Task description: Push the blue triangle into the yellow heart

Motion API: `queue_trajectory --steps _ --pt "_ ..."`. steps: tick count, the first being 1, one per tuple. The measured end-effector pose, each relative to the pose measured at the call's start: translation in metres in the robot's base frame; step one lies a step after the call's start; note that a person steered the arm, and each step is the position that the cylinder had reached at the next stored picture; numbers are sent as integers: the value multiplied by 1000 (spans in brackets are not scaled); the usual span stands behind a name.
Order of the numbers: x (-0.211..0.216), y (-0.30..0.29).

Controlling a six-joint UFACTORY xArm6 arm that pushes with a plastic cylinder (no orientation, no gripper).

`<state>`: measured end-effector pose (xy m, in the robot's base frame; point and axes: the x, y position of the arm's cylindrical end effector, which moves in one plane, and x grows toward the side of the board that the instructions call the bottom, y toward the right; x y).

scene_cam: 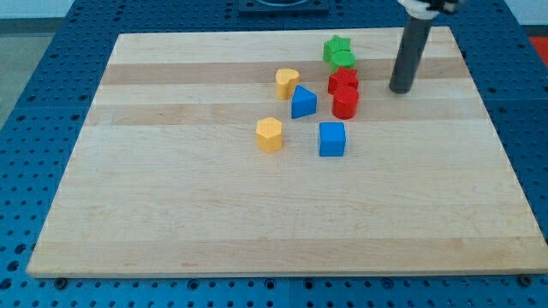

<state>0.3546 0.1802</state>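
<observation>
Blue triangle | well left of my tip | end effector: gripperless rod

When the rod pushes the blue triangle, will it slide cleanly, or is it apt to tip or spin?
The blue triangle looks rigid, squat and flat-based on the smooth board, so it should slide, not tip. Its angled sides may make it rotate under an off-centre push. My tip is off to its right.

A pale wooden board made of joined planks (the grain runs from the view's left to its right) fills most of the view. It lies on a blue perforated table whose rows of small holes show along the left, right and bottom edges. Light is even and soft, with faint shadows on the wood.
</observation>
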Motion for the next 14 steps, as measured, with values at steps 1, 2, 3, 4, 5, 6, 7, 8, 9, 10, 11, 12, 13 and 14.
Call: queue_trajectory --steps 1,2,3,4,5,6,7,8,9,10,11,12,13,14 --pt "37 4" --pt "74 4" --pt "112 0" --pt "125 -8" --pt "125 -8" --pt "125 -8" --pt "125 -8" --pt "125 -8" --pt "125 -7" --pt "125 -9" --pt "125 -24" --pt "125 -50" --pt "120 -70" --pt "104 -84"
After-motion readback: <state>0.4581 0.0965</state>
